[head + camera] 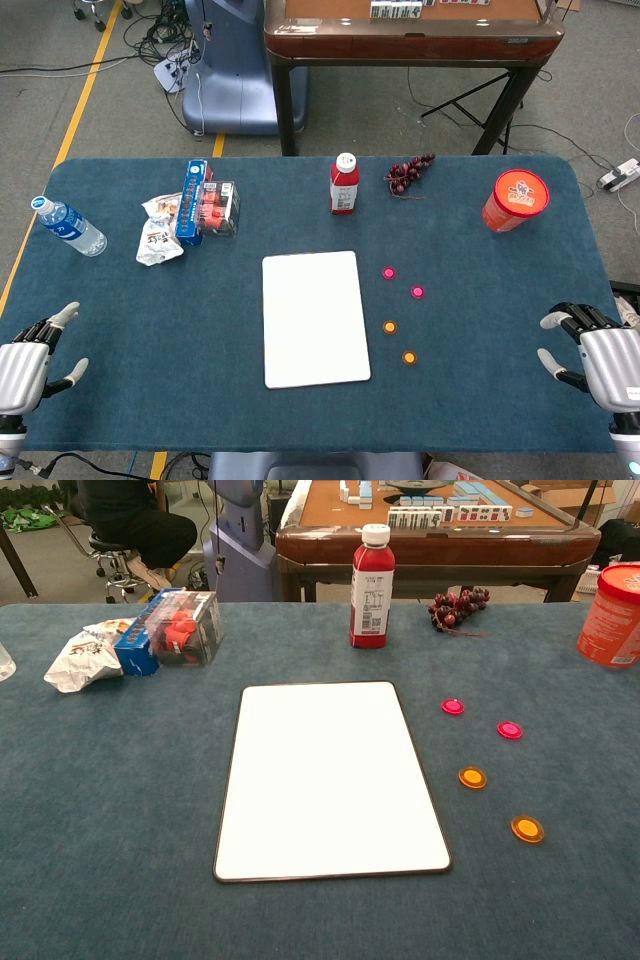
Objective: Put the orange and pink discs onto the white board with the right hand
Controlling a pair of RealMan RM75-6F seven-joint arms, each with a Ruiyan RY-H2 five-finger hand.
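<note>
Looking down from the head camera, I see my right hand (600,358) and left hand (28,365) empty, fingers spread, at the table (150,330) edges. Chest camera: two pink discs (453,707) and two orange discs (472,777) lie right of the white board (325,778).

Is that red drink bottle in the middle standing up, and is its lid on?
Upright and capped: the red plastic drink bottle stands on its base on the blue table, white cap on top.

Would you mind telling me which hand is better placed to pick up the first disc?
Right hand: the nearest orange disc lies right of the white board, on its side.
</note>
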